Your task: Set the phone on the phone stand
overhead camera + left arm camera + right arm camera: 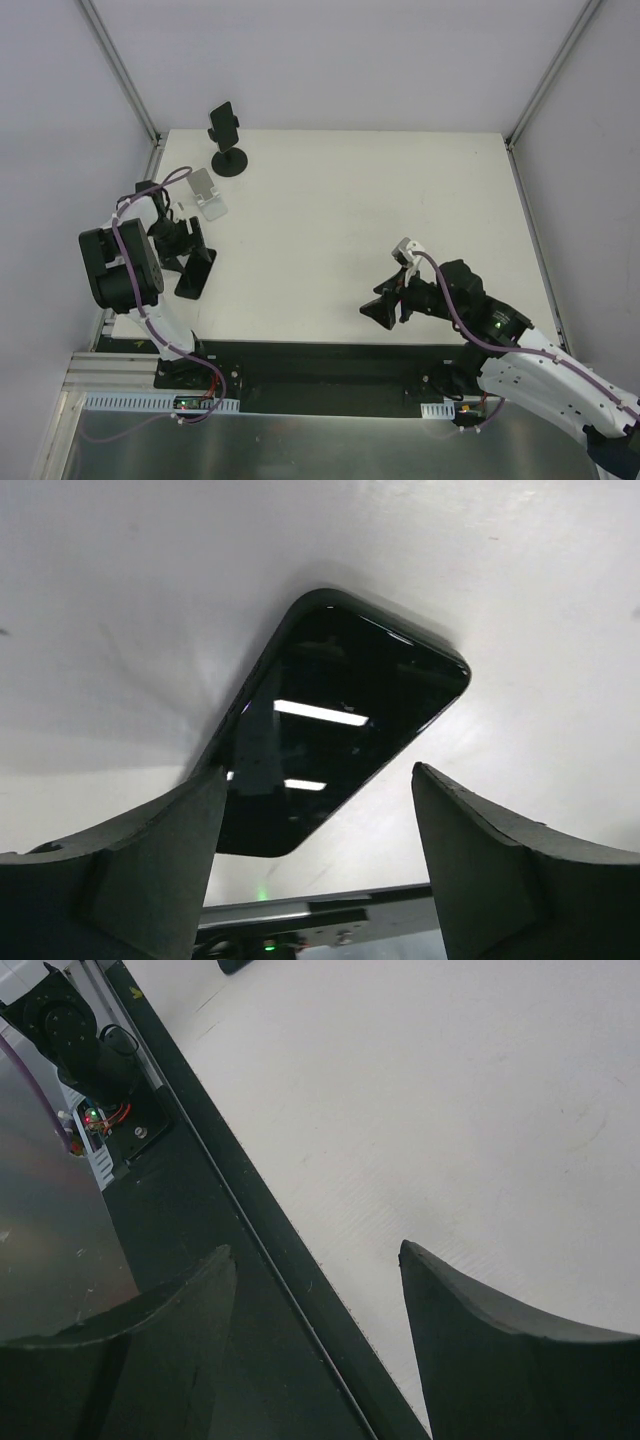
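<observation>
The right gripper [381, 303] hangs at 5 o'clock over the near edge of the matte white table [400, 200], beside the black rail [320, 362]. Its wedge-shaped dark fingers [500, 1360] stand apart, with nothing between them.

At 9 o'clock the phone [335, 725] lies flat on the table. It is a slim black slab with rounded corners, and its glossy screen mirrors strip lights. The left gripper [185, 250] sits low over the phone's near end with its fingers [150, 860] spread wide on either side, not clamped.

Farther off, at 10 o'clock, stands a small angled white stand [206, 194], apart from the phone. At 11 o'clock, by the far edge, a black stand [229, 150] rises from a round base. Its tilted cradle is dark, and what it holds cannot be made out.
</observation>
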Available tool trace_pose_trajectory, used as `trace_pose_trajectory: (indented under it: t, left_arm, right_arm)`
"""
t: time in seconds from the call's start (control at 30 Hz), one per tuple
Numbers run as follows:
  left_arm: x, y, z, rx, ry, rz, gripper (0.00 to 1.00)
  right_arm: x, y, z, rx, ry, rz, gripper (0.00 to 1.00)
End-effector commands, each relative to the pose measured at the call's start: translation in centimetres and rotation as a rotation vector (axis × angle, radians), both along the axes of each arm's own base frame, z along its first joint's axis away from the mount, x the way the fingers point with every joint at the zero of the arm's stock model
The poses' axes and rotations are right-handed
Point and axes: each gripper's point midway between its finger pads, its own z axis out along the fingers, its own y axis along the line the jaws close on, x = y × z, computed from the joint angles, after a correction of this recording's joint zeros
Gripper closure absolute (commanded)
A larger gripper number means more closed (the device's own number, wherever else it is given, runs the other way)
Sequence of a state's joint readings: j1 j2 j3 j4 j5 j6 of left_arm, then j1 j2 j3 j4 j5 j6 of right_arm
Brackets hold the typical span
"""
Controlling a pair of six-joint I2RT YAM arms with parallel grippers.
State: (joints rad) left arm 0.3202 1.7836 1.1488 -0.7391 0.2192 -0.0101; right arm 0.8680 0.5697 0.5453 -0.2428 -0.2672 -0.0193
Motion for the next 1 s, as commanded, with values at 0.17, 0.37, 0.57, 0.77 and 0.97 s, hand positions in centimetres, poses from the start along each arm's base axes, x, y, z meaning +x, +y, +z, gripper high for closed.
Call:
trace_pose_trajectory:
  t: [0.17,0.37,0.57,0.77,0.97]
  left_arm:
    - [1.6,-4.7,4.4,-0.217,-0.189,0.208,0.09]
    - [2.2,-2.6,7.1,-0.080,-0.297,0.233,0.01]
    - [3.0,-2.4,5.9,-0.095,-0.241,0.185,0.01]
    - [2.8,-0.1,2.9,0.006,-0.136,0.157,0.01]
    - [2.6,-0.5,0.8,-0.042,-0.051,0.149,0.01]
  right_arm:
    - [0.6,0.2,2.2,0.056,-0.049,-0.021,0.31]
    - [0.4,0.3,2.0,0.049,-0.049,-0.003,0.31]
    - [0.6,0.2,1.6,0.055,-0.055,-0.015,0.31]
    - [0.6,0.0,2.1,0.067,-0.077,-0.017,0.31]
    - [0.3,-0.2,2.4,0.077,-0.085,-0.013,0.31]
